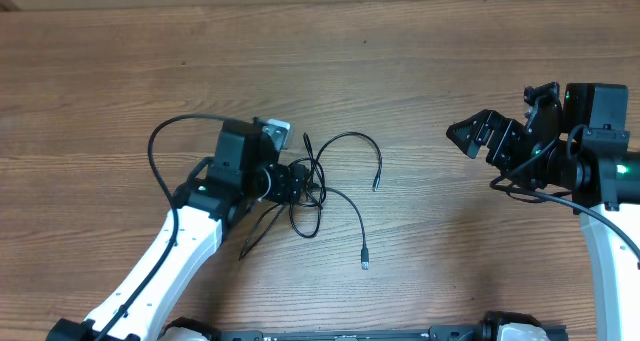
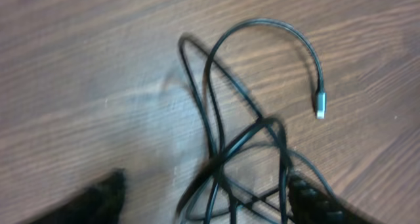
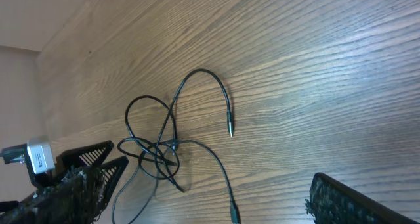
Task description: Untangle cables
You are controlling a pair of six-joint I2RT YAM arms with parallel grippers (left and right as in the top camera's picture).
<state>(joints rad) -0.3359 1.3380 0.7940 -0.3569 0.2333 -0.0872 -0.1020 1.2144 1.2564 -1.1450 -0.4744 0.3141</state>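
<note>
On my left, the black two-finger left gripper (image 1: pixel 305 186) sits low over the brown wood-grain table (image 1: pixel 400 61). Its ribbed fingers (image 2: pixel 98 198) are spread and straddle the tangle, pinching nothing that I can make out (its wrist view is blurred and cuts both fingers off at the bottom edge). The thin black cables (image 1: pixel 310 196) lie knotted on the table just left of centre, and the heap's long axis runs from a loose tail at the near left up to a smooth arc at the far right. That arc curls over and ends in a silver-tipped plug (image 2: pixel 319 109) pointing back toward the near edge. A second strand trails right and near, with its plug (image 1: pixel 365 261) pointing the same way. I cannot follow how the strands cross under the left fingers. Well apart on my right, the black right gripper (image 1: pixel 462 133) hangs with its fingers spread and empty.
</note>
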